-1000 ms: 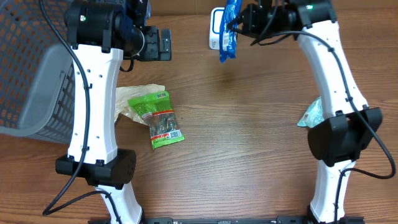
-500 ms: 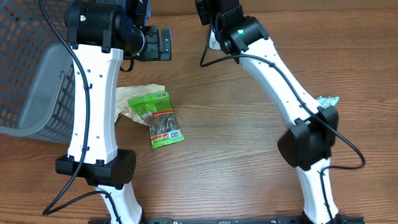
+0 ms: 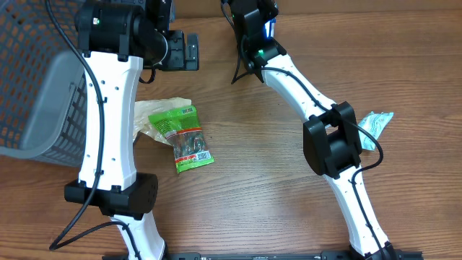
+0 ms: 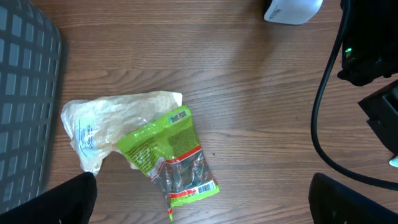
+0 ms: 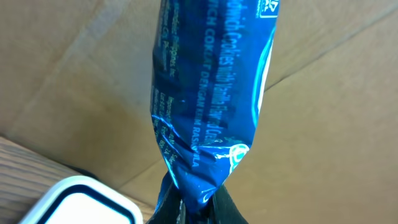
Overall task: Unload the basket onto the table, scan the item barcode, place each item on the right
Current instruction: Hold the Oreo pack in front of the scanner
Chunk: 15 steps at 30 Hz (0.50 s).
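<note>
Seen from overhead, a wood-grain table (image 3: 260, 166) carries one grey mesh basket (image 3: 29, 79) far left, one crinkly green packet (image 3: 186, 139) overlapping one pale translucent bag (image 3: 155, 115), and one teal packet (image 3: 375, 124) at the right. The left gripper (image 3: 189, 50), upper left, is spread and empty. Left wrist view: one rounded white scanner (image 4: 291, 9), top right. Right wrist view: the right gripper (image 5: 196, 208) pinches one glossy, creased blue packet (image 5: 211, 106), bottom centre

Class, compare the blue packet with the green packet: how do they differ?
The blue packet is pinched by one end in the right gripper; the green packet lies on the table. The green packet shows a barcode; the blue packet shows none here. Both are printed plastic packets.
</note>
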{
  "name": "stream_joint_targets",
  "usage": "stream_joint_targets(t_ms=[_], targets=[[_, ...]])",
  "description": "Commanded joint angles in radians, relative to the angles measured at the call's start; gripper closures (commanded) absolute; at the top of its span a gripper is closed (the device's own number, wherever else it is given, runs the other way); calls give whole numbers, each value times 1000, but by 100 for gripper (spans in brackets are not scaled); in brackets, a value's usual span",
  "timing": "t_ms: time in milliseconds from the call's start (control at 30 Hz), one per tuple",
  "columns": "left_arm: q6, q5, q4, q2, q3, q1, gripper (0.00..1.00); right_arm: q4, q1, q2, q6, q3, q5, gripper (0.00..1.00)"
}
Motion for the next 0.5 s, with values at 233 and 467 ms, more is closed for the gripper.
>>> stream_joint_targets(t_ms=[233, 467], targets=[[19, 0, 1, -4, 21, 3, 0, 26, 0, 28, -365, 14, 6, 96], [19, 0, 1, -4, 21, 4, 0, -8, 0, 50, -492, 14, -62, 96]])
